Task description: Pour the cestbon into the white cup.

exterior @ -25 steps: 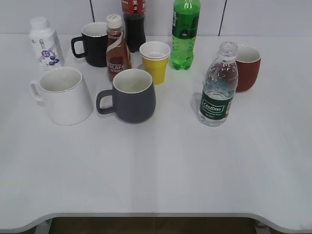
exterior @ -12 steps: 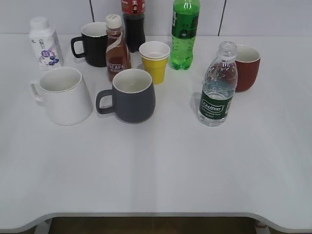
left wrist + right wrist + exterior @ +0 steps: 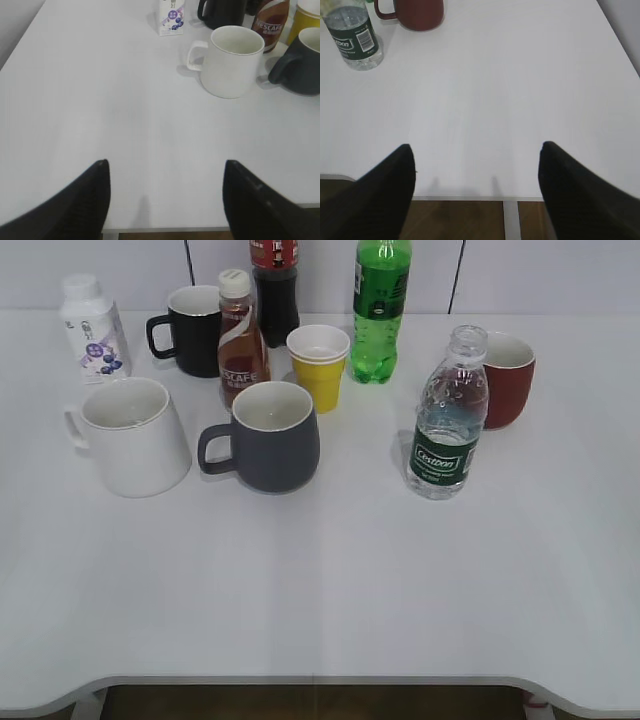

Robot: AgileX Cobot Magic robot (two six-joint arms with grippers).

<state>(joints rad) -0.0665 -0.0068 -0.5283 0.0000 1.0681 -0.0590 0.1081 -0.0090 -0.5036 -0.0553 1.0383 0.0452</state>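
Note:
The cestbon (image 3: 447, 420), a clear capless bottle with a dark green label, stands upright at the right of the table; its lower part also shows in the right wrist view (image 3: 352, 37). The white cup (image 3: 133, 437) stands upright at the left, its handle pointing left; it also shows in the left wrist view (image 3: 231, 61). My left gripper (image 3: 165, 167) is open and empty over the table's front edge, well short of the white cup. My right gripper (image 3: 476, 150) is open and empty at the front edge, far from the cestbon. Neither gripper shows in the exterior view.
A dark grey mug (image 3: 270, 437) stands beside the white cup. Behind are a black mug (image 3: 190, 330), a Nescafe bottle (image 3: 241, 340), a yellow paper cup (image 3: 319, 365), a green soda bottle (image 3: 378, 310), a red mug (image 3: 506, 378) and a small white bottle (image 3: 92, 328).

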